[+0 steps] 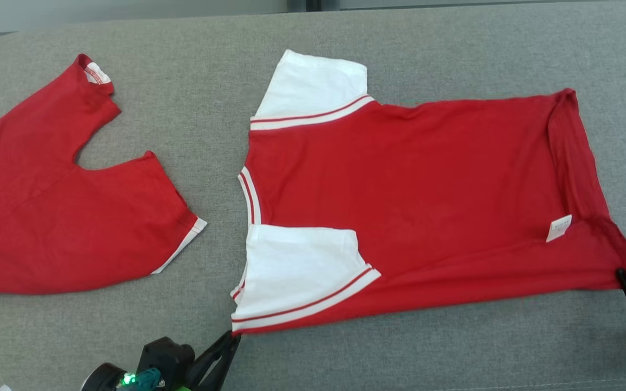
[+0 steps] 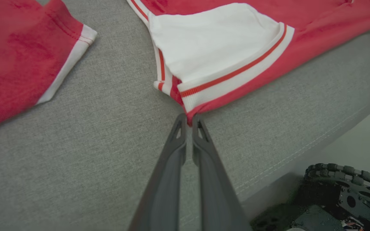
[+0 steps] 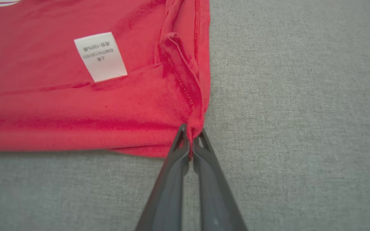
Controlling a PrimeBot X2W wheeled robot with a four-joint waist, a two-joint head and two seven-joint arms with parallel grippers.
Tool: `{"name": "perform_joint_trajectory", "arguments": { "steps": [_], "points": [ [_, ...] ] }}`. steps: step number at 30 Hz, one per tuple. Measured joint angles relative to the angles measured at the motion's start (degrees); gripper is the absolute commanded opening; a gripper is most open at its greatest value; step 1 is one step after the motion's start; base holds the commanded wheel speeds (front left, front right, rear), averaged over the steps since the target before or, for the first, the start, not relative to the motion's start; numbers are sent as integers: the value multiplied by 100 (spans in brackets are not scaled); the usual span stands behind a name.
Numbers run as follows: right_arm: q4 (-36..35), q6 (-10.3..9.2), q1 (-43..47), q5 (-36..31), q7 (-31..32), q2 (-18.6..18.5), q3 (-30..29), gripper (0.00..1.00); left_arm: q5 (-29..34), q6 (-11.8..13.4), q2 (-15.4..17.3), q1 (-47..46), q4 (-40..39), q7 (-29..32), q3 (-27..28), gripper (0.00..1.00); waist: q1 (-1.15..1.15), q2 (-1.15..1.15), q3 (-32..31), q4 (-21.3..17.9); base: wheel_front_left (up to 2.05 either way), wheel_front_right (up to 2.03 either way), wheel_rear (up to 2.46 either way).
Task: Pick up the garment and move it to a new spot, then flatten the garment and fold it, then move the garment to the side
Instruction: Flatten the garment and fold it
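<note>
The garment (image 1: pixel 411 201) is a red T-shirt with white sleeves, spread flat on the grey cushion with its collar pointing left and hem to the right. My left gripper (image 1: pixel 232 338) is shut on the garment's near shoulder corner (image 2: pixel 189 117), just below the striped white sleeve (image 2: pixel 217 51). My right gripper (image 1: pixel 624 275) is shut on the near hem corner (image 3: pixel 193 131), beside a white care label (image 3: pixel 100 56). A second sleeve (image 1: pixel 313 89) lies at the far side.
Another red garment (image 1: pixel 57 201) with a white-trimmed sleeve lies on the left of the grey cushion (image 1: pixel 210 70). The cushion's front edge and seam (image 2: pixel 300 154) run close below my left gripper, with the robot's base (image 2: pixel 342 199) beyond it.
</note>
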Motion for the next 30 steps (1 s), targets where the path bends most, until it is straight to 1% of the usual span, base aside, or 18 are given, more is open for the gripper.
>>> {"name": "perform_joint_trajectory", "arguments": {
  "steps": [4,5,6,7,8,9,10,11,12,16,18,20,23,26,28,30],
  "points": [
    [-1,1,179,-54,1,-33,11,0,-107,8,5,134,76,105,-62,0,0,0,-112,-2,0,0,0],
    [4,1,179,-54,0,-25,3,5,-136,-1,5,142,127,152,-89,0,0,0,-135,-8,0,0,0],
    [9,1,180,-54,1,-15,2,6,-145,-4,2,144,165,169,-102,0,0,0,-150,-14,0,0,0],
    [15,2,180,-63,1,1,5,13,-182,-8,-19,147,213,169,-92,0,0,0,-170,-21,0,0,0],
    [25,2,180,-96,7,23,8,25,-244,-22,-48,149,235,199,-85,14,0,0,-189,-28,0,0,0],
    [32,2,180,-104,23,41,8,40,-269,-34,-65,149,254,215,-92,46,0,0,-202,-33,0,0,0],
    [46,1,180,-105,31,60,10,47,-271,-33,-79,148,267,253,-100,69,0,0,-217,-38,0,0,0],
    [53,1,180,-93,63,80,8,94,-246,-22,-80,136,283,320,-137,100,0,0,-229,-41,0,0,0],
    [65,1,180,-63,83,98,0,100,-200,-16,-81,124,304,374,-179,100,0,0,-234,-40,0,0,0],
    [37,-3,247,58,114,85,-55,100,-111,88,-190,10,322,364,-129,100,0,0,-214,-24,0,0,0],
    [-46,-2,288,66,112,20,-130,100,-123,158,-219,-6,216,285,-37,100,0,0,-193,-23,0,0,0],
    [-133,-3,328,-7,81,-79,-305,100,-124,244,-178,-30,66,199,87,100,0,0,-163,-23,0,0,0],
    [-417,-4,331,-271,41,-103,-670,100,-66,437,-56,-243,-187,16,400,100,0,0,-104,-30,0,0,0],
    [-787,-4,275,-645,22,34,-976,100,-14,504,103,-577,-353,1,664,100,0,0,-19,-54,0,0,0],
    [-1042,-4,124,-970,19,224,-1151,100,21,499,199,-970,-387,86,893,100,0,0,70,-76,0,0,0],
    [-1246,-4,-87,-1236,3,504,-1221,100,-8,348,172,-1450,-363,187,1100,100,0,0,181,-101,0,0,0]
  ]
}}
